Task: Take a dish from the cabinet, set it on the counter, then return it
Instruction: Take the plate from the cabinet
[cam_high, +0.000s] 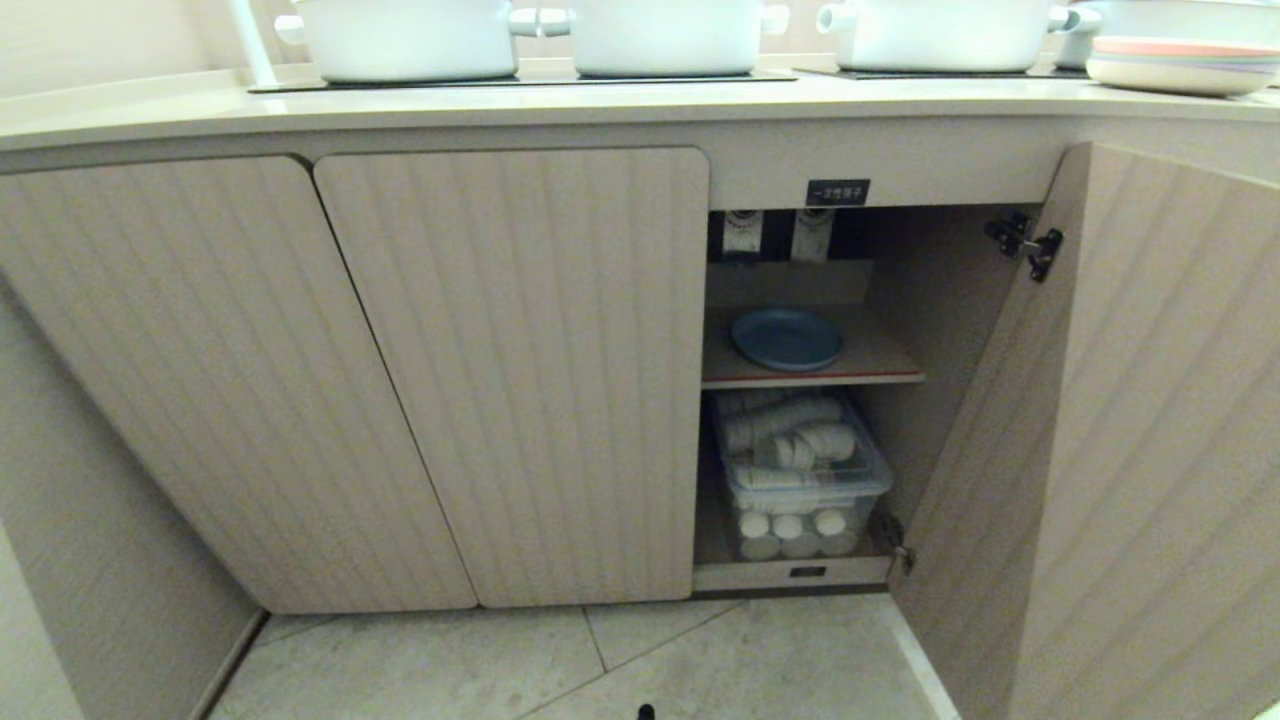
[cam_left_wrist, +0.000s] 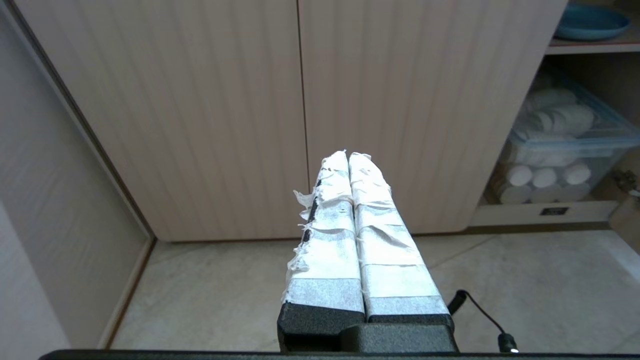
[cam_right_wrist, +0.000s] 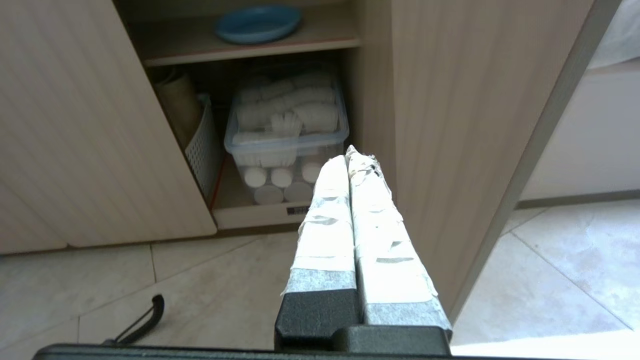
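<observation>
While the dish (cam_high: 786, 338) sits flat near the front edge of the shelf (cam_high: 880, 360) in the cabinet (cam_high: 510, 370), both claws, left gripper (cam_left_wrist: 348, 154) and right gripper (cam_right_wrist: 346, 156), are pressed together, holding nothing. It looks light, stiff and smooth; pinch its rim.

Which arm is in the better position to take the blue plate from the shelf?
Probably the right. The right gripper, shut, faces the open cabinet compartment with the dish straight ahead. The left gripper, also shut, faces closed doors, the dish off to one side.
</observation>
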